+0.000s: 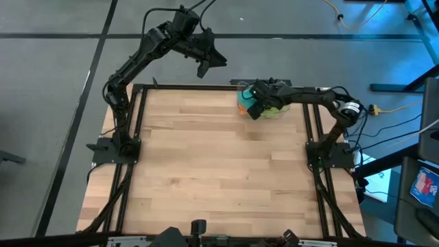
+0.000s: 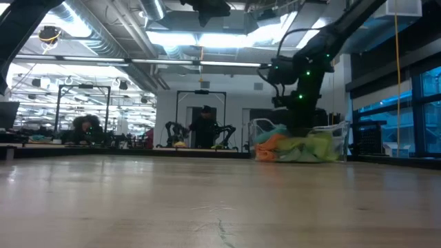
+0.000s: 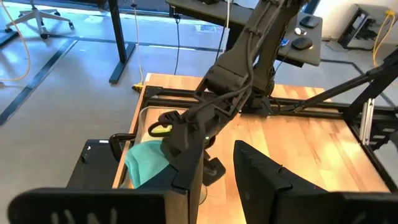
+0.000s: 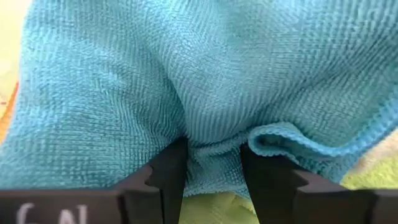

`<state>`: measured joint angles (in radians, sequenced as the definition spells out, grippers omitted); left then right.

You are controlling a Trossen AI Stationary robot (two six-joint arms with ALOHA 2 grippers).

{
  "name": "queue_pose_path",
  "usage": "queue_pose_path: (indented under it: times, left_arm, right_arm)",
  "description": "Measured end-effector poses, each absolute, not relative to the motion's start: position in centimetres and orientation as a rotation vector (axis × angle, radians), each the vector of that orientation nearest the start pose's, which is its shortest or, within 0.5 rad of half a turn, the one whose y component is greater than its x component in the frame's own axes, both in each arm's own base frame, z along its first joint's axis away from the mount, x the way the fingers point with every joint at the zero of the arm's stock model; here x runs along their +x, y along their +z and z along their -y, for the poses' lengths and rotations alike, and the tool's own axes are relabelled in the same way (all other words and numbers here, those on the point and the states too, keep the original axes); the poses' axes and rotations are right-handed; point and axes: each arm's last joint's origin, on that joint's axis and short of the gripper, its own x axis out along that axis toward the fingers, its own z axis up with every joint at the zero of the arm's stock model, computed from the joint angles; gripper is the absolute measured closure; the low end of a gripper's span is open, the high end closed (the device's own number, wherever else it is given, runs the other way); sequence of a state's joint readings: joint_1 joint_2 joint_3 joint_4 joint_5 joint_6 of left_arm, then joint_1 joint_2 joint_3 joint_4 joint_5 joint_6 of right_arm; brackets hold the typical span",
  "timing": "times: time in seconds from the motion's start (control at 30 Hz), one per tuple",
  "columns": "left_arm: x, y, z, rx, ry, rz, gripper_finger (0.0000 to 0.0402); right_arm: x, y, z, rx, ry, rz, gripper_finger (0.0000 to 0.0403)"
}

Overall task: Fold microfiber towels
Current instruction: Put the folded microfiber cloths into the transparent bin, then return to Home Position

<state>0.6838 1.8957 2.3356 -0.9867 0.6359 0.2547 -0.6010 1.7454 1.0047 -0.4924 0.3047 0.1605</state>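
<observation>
A clear plastic bin [image 1: 287, 88] stands at the table's far right and holds crumpled microfiber towels. A teal towel [image 4: 205, 74] lies on top, with an orange one [image 2: 270, 145] and a lime green one [image 2: 313, 148] beside and under it. My right gripper [image 4: 213, 155] points steeply down into the bin, partly shut, its fingertips sunk in the teal towel. My left gripper [image 1: 206, 68] hangs high beyond the table's far edge, open and holding nothing. My right gripper comes from above, slanting down, and both fingertips [image 4: 171, 168] press into the upper face of the teal towel. A soft ridge of the cloth [image 4: 214, 140] bulges up between the partly shut fingers. A rolled hem [image 4: 280, 134] lies beside one finger. The towel rests on the other towels in the bin.
The wooden table [image 1: 206, 171] is bare in front of the bin. Black frame rails [image 1: 134, 137] run along its left and right sides. The bin's wall [image 2: 334, 138] stands around my right gripper. People and other robot stations show in the room behind.
</observation>
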Motion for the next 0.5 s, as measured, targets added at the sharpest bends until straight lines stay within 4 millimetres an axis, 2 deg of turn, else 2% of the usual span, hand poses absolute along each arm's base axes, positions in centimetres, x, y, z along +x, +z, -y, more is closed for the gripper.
queue_pose_path:
  times: [0.1, 0.17, 0.27, 0.37, 0.5]
  left_arm:
    - [30.4, 46.5, -22.6, -0.064, -0.007, -0.435, 0.0319]
    - [30.4, 46.5, -22.6, -0.064, -0.006, -0.435, 0.0319]
    - [30.4, 46.5, -22.6, -0.062, 0.003, -0.438, 0.0319]
    - [30.4, 46.5, -22.6, -0.061, 0.007, -0.440, 0.0319]
    - [30.4, 46.4, -22.6, -0.061, 0.010, -0.441, 0.0319]
  right_arm:
    - [25.9, 15.4, 18.7, 0.319, -0.878, -1.196, 0.0248]
    - [26.1, 16.3, 18.9, 0.300, -0.882, -1.199, 0.0248]
    - [26.1, 18.9, 19.0, 0.268, -0.887, -1.202, 0.0248]
    - [26.0, 23.4, 19.1, 0.255, -0.917, -1.114, 0.0248]
    - [25.2, 26.2, 18.4, 0.271, -0.921, -1.112, 0.0248]
